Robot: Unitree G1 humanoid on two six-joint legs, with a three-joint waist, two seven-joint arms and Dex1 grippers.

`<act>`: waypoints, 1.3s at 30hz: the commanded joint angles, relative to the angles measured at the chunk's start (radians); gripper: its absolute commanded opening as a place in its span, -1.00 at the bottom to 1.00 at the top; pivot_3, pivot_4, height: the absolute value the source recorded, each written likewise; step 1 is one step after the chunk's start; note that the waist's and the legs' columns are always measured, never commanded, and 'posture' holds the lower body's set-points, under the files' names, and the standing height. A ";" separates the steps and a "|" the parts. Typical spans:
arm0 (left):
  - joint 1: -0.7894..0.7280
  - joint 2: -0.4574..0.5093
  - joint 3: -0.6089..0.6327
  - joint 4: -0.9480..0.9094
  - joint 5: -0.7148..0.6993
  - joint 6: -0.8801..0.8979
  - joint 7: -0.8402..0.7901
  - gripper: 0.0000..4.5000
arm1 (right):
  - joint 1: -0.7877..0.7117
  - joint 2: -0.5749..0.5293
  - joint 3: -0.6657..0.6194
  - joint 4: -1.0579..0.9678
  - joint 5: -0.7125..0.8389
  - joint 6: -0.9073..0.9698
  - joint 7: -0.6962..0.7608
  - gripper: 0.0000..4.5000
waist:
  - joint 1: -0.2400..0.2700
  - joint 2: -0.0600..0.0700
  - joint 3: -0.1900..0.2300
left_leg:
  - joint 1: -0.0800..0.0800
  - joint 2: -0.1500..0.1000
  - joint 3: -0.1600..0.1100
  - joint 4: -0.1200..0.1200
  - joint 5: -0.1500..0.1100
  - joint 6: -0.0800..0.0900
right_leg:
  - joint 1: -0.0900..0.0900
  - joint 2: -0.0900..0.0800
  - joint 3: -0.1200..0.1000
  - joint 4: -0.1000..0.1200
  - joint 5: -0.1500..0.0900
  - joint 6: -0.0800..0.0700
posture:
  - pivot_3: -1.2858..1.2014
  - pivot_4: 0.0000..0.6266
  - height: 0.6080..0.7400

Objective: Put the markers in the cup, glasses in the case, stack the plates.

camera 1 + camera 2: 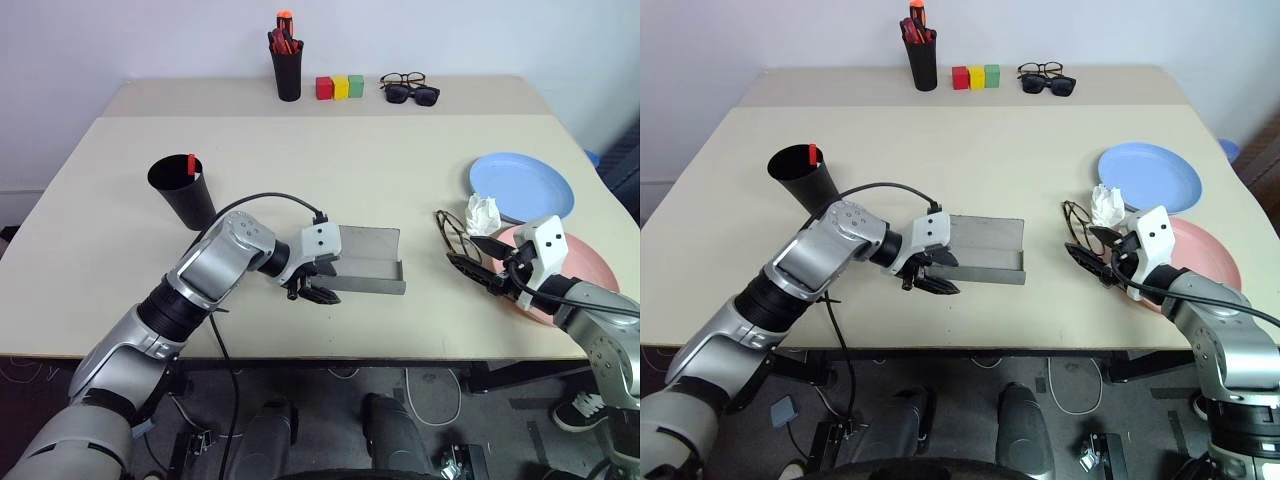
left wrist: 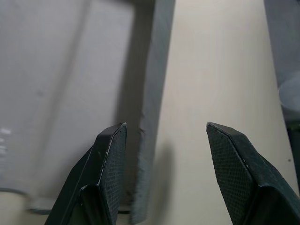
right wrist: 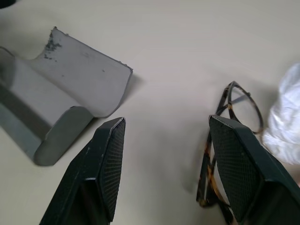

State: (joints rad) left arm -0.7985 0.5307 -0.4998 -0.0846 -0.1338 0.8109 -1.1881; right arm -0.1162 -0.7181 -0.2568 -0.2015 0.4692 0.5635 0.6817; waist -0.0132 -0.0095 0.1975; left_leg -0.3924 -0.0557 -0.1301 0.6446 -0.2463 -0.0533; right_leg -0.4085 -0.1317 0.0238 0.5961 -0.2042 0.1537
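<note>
The case (image 1: pixel 368 262) lies open in the middle of the tabletop (image 1: pixel 330 170). The left gripper (image 1: pixel 312 290) is at its 8 o'clock corner, released, one finger over the rim. The right gripper (image 1: pixel 478 264), also released, is just beside the glasses (image 1: pixel 452 228), at their 5 o'clock.

A pale beige bench (image 1: pixel 330 160) stands against a plain white wall (image 1: pixel 120 40), a seam running across it near its far edge. Below its near edge lies dark grey floor (image 1: pixel 520 420) with loose cables (image 1: pixel 430 395), under even, soft light.
</note>
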 commanded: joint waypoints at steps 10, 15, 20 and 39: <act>-0.035 0.007 0.136 -0.073 -0.071 0.067 0.100 0.21 | -0.073 -0.088 0.079 0.204 -0.190 -0.142 0.047 0.27 | -0.001 0.000 0.000 | 0.000 0.000 0.000 -0.001 0.000 0.000 | 0.000 0.000 0.000 0.000 0.003 0.002 | 0.03 -0.52 1.00; -0.029 0.007 0.146 -0.090 -0.092 0.089 0.139 0.21 | -0.100 -0.096 0.110 0.297 -0.305 -0.299 0.020 0.27 | -0.006 0.000 0.000 | 0.000 0.000 0.000 -0.001 0.000 0.000 | 0.000 0.000 0.000 0.001 0.003 0.002 | 0.03 -0.52 1.00; -0.021 0.007 0.140 -0.107 -0.104 0.096 0.160 0.21 | -0.176 -0.080 0.131 0.369 -0.348 -0.381 0.007 0.27 | -0.007 0.000 0.000 | 0.001 0.000 0.000 -0.001 0.000 0.000 | 0.000 0.000 0.000 0.001 0.003 0.002 | 0.03 -0.52 1.00; -0.013 -0.008 0.137 -0.115 -0.133 0.110 0.208 0.21 | -0.282 -0.001 0.083 0.374 -0.232 -0.311 -0.013 0.27 | -0.005 0.000 0.000 | 0.000 0.000 0.000 -0.001 0.000 0.000 | 0.000 0.000 0.000 0.001 0.003 0.002 | 0.03 -0.52 1.00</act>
State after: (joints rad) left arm -0.8062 0.5221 -0.3763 -0.1713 -0.2532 0.9258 -0.9842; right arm -0.4077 -0.7275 -0.1146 0.2794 0.1273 0.1216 0.6484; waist -0.0183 -0.0093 0.1979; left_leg -0.3920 -0.0561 -0.1306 0.6434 -0.2463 -0.0533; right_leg -0.4086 -0.1314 0.0241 0.5970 -0.2010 0.1554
